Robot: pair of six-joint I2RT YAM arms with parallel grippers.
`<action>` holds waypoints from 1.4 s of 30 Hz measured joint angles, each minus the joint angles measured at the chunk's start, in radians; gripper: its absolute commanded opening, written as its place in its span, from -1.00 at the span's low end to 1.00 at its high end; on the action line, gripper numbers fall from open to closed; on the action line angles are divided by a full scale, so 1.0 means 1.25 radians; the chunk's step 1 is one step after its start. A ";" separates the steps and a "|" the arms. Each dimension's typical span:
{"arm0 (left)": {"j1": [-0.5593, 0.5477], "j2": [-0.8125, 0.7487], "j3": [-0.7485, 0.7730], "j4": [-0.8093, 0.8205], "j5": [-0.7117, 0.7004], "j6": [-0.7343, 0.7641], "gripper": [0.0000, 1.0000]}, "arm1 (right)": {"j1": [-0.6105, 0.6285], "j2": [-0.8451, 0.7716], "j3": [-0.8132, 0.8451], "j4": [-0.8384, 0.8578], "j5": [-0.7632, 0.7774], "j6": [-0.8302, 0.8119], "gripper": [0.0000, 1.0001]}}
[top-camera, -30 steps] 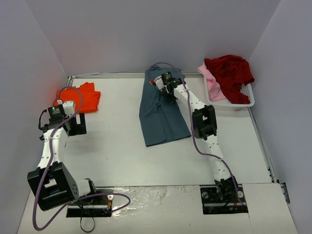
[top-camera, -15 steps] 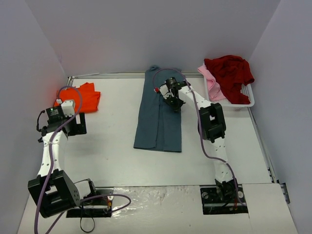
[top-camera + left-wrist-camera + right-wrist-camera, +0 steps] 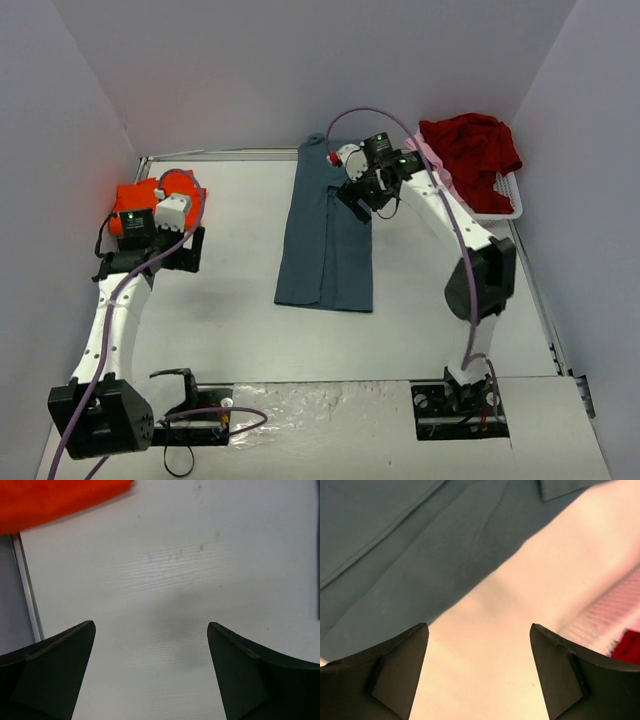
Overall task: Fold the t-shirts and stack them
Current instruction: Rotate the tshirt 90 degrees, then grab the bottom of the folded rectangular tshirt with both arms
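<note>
As I look on, slate blue-grey t-shirt point(image 3: 325, 245) folded lengthwise on the table point(image 3: 240, 320), right gripper point(image 3: 479, 630) over its right edge, fingers spread, empty, left gripper point(image 3: 151, 625) likewise spread and empty, near the orange t-shirt point(image 3: 50, 500).

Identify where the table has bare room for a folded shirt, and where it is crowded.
Bare: between the orange t-shirt and the blue-grey t-shirt; also right of the blue-grey one, nearer than the basket. Crowded: the far right corner.

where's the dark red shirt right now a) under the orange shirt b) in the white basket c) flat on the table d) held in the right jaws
b, the dark red shirt lies heaped in the white basket at the table's far right corner.
</note>
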 measured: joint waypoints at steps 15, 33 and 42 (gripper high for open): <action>-0.194 0.092 0.206 -0.081 0.212 0.105 0.89 | -0.188 -0.682 -0.612 0.021 -0.313 -0.084 1.00; -0.614 0.075 -0.040 -0.047 -0.026 0.259 0.89 | -0.290 -0.701 -0.727 0.148 -0.322 -0.012 1.00; -0.715 0.072 -0.134 0.107 -0.197 0.300 0.89 | -0.320 -0.692 -0.734 0.193 -0.237 0.026 1.00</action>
